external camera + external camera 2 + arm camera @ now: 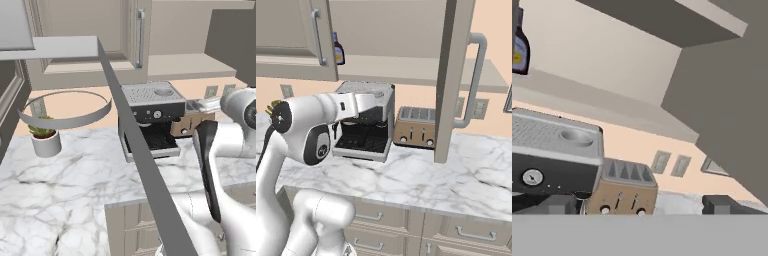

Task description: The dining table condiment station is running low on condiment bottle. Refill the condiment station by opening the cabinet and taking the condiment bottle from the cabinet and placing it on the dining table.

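Marble-topped counter (466,185) and beige cabinetry frame a simulated kitchen as the robot's end effector (639,207) hangs high above the worktop, its two dark fingertips (559,204) spread wide at the bottom of the hand view and grasping nothing. Just beyond them stand a steel espresso machine (552,155) and, right beside it, a copper-toned toaster (624,192), with wall sockets (671,164) behind. Higher up, the cabinet (406,37) stands with its right door (453,80) swung out toward the camera, bar handle (473,82) facing the frame's right edge, while the left door (293,40) appears closed. The condiment bottle (338,49) sits upright on the cabinet shelf at upper left of the right base view, tucked against the edge of that left door, and shows again at the far upper left of the hand view. The likely trouble is the reach itself: a dip from here could clip the espresso machine's top or the lower lip of the cabinet, and the bottle's spot beside the closed door leaves little room for spread fingers, so a brush against door or bottle might tip it. The open door also juts into the arm's swing path.
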